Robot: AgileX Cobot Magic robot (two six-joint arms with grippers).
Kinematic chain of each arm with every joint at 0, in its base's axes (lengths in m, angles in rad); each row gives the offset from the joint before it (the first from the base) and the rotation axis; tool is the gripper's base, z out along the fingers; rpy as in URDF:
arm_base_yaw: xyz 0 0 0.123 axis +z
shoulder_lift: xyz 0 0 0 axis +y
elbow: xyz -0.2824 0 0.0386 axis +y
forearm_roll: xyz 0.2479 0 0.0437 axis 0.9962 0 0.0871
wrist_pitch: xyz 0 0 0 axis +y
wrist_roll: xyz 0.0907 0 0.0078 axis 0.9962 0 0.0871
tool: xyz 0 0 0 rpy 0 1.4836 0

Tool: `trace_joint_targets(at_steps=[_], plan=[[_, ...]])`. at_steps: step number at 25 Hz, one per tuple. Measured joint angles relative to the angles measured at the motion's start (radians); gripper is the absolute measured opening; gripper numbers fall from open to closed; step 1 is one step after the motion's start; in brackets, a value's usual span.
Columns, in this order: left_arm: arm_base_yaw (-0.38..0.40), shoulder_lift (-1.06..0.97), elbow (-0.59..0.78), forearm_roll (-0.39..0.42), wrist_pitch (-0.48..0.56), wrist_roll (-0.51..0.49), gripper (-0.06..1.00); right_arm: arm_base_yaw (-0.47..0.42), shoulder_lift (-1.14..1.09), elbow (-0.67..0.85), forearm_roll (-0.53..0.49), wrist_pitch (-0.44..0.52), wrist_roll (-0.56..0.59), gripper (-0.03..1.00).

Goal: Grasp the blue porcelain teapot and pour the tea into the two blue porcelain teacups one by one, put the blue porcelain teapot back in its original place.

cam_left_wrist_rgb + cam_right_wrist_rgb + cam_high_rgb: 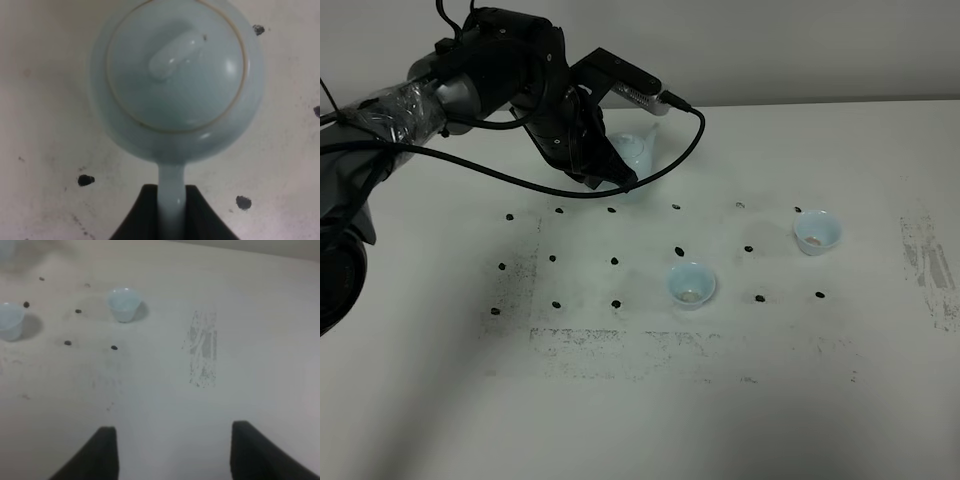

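The pale blue teapot [634, 150] is at the back of the white table [650, 400], half hidden behind my left gripper [612, 168]. In the left wrist view the teapot [175, 75] shows from above with its knobbed lid. Its loop handle [171, 192] runs between the two black fingers [142, 215] of my left gripper [172, 205], which is shut on it. Two small pale blue teacups stand upright, one at mid-table [691, 284] and one further right [817, 232]. Both also show in the right wrist view, one nearer the middle [122, 304] and one at the edge [9, 320]. My right gripper [175, 455] is open, empty and far from them.
Black dots [615, 261] form a grid on the table around the teapot and cups. Scuffed grey patches lie at the right edge [925, 260] and along the front [650, 350]. The left arm's black cable [690, 140] loops beside the teapot.
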Motion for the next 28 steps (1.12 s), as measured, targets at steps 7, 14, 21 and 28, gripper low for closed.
trace_joint_targets(at_steps=[7,14,21,28], plan=[[-0.011,-0.016,0.000,-0.016,-0.017,0.146,0.07,0.000,0.000,0.000,0.000,0.000,0.000,0.48],[-0.028,-0.016,0.000,-0.018,-0.017,0.349,0.07,0.000,0.000,0.000,0.000,0.000,0.000,0.48],[-0.051,-0.016,0.000,-0.029,-0.042,0.478,0.07,0.000,0.000,0.000,0.000,0.000,0.000,0.48],[-0.059,-0.016,0.000,-0.035,-0.042,0.575,0.07,0.000,0.000,0.000,0.000,0.000,0.000,0.48]])
